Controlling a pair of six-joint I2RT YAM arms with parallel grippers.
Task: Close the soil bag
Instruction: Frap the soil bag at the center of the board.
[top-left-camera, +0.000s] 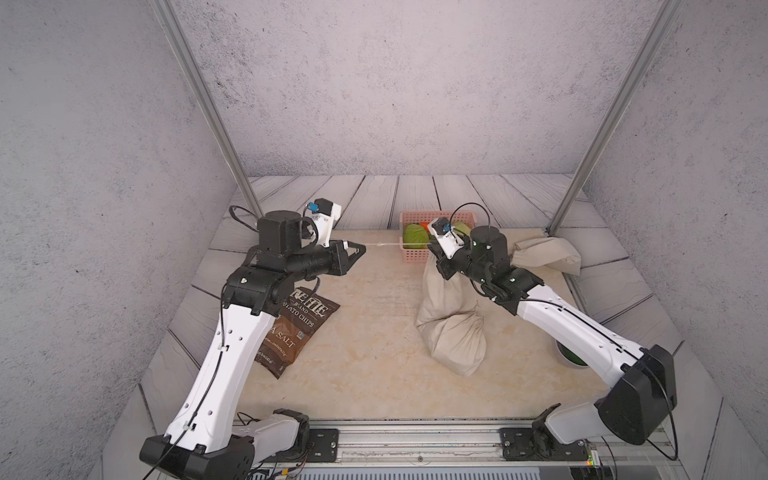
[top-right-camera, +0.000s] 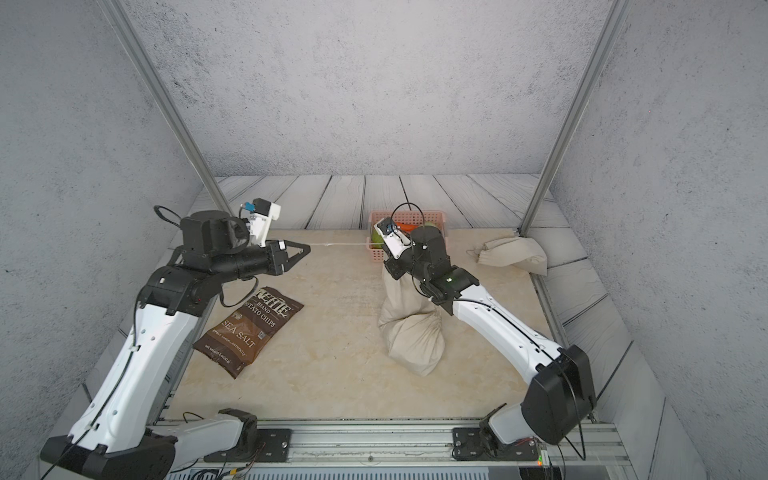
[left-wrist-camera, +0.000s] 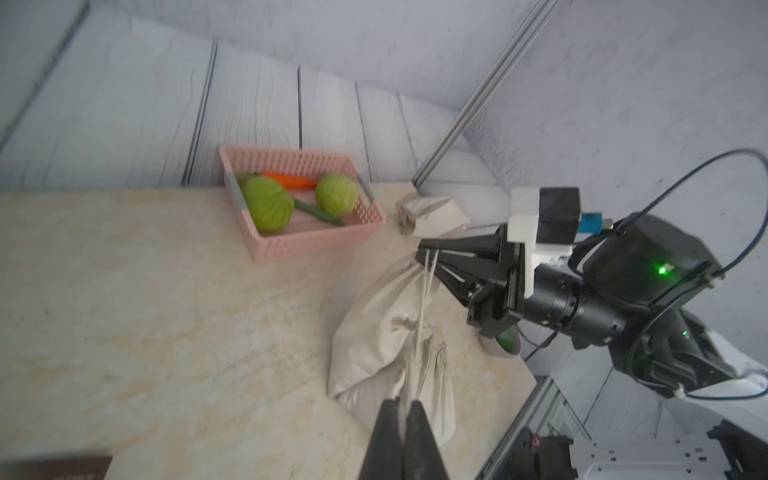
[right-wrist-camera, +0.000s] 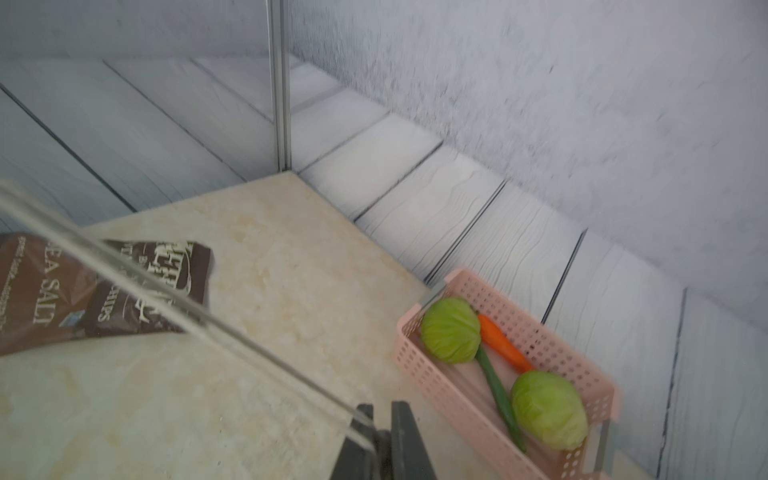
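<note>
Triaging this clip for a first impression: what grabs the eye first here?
A white drawstring stretched taut from the shut left tool to the neck of the beige soil bag, which the right tool pinches. Next, the pink basket of green cabbages by the back edge, and the brown chip bag partly under the left arm.

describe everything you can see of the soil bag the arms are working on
The soil bag is a beige cloth sack, wrinkled, its full bottom slumped on the marble-look table. Its gathered neck rises to the right gripper, closed at its top. A white drawstring runs taut from there to the shut left gripper. The mouth looks cinched.
</note>
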